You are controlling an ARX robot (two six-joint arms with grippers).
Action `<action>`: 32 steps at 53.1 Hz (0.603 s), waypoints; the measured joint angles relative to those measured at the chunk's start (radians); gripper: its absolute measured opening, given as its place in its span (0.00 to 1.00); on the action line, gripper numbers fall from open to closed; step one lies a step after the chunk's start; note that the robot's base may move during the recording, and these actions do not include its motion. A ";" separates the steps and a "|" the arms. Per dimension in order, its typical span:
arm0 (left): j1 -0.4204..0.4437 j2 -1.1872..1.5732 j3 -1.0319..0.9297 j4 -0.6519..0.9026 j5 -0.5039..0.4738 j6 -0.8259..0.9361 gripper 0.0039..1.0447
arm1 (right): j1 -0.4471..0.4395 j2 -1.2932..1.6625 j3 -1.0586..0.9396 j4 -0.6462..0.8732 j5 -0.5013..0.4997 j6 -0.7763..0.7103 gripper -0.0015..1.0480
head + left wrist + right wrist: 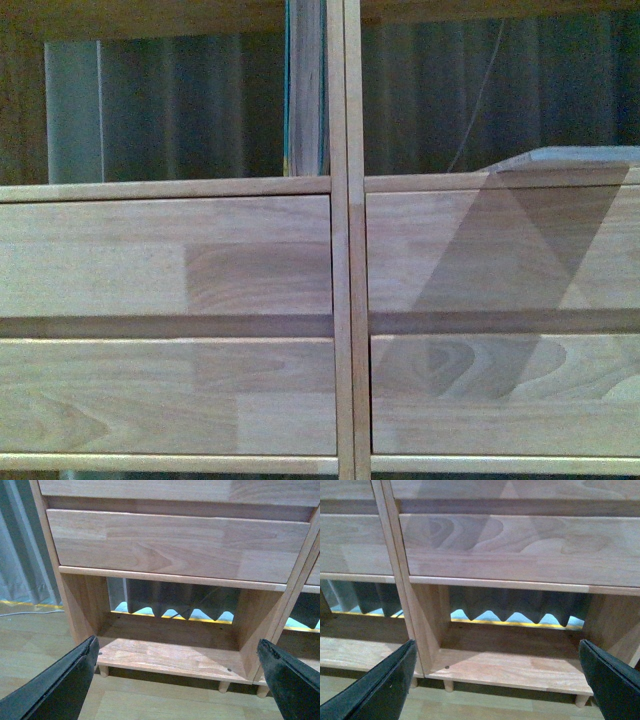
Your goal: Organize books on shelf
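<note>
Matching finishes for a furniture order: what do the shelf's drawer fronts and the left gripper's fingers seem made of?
Drawer fronts: light jointed wood, matte; grain and block seams show. Left gripper fingers: black, matte, probably plastic or rubber; unclear which.

A teal-covered book (305, 90) stands upright against the central divider in the light-wood bookcase's (170, 260) left open compartment.

left gripper (177, 641) spread wide, right gripper (497, 642) likewise
</note>
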 joint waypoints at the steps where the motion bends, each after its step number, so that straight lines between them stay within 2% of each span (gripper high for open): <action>1: 0.000 0.000 0.000 0.000 0.000 0.000 0.94 | 0.000 0.000 0.000 0.000 0.000 0.000 0.93; 32: 0.000 0.000 0.000 0.000 0.000 0.000 0.94 | 0.000 0.000 0.000 0.000 0.000 0.000 0.93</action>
